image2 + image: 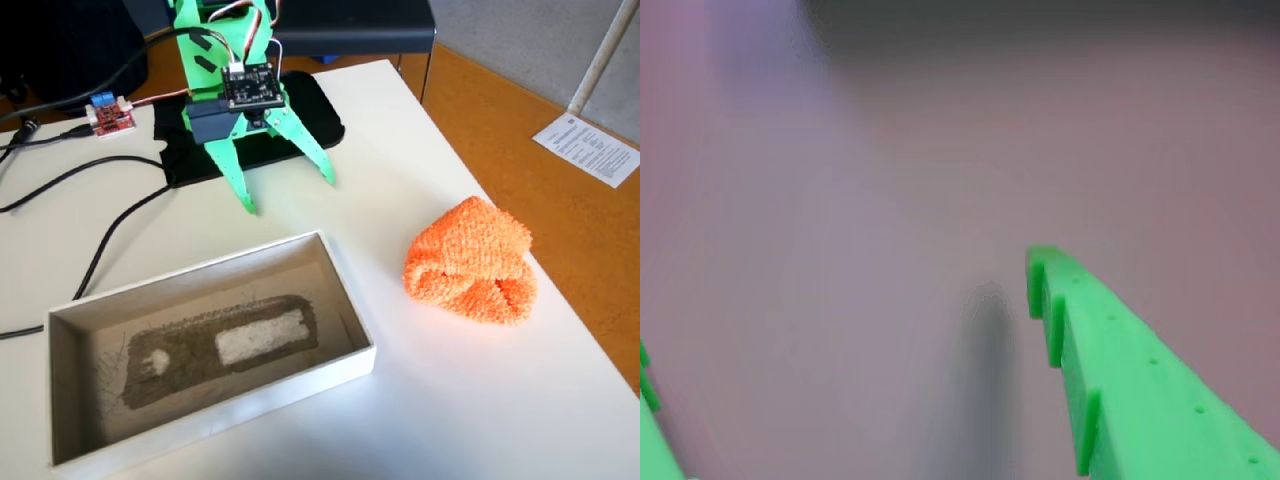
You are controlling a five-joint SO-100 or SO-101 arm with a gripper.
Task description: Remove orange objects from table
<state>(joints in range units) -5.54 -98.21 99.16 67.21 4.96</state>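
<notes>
An orange knitted cloth (pixel 470 262) lies bunched on the white table (pixel 440 400) at the right in the fixed view. My green gripper (pixel 287 195) hangs over the table's far part, well to the left of the cloth, open and empty, fingertips pointing down. In the wrist view the gripper (pixel 840 320) shows as two green fingers (pixel 1120 370) spread wide over bare blurred table, and the cloth is out of view there.
An open white cardboard box (pixel 360 340) with a grey foam insert stands at the front left. A black pad (pixel 310 110), a red circuit board (pixel 108 114) and black cables (pixel 60 180) lie at the back left. The table's right edge borders an orange floor.
</notes>
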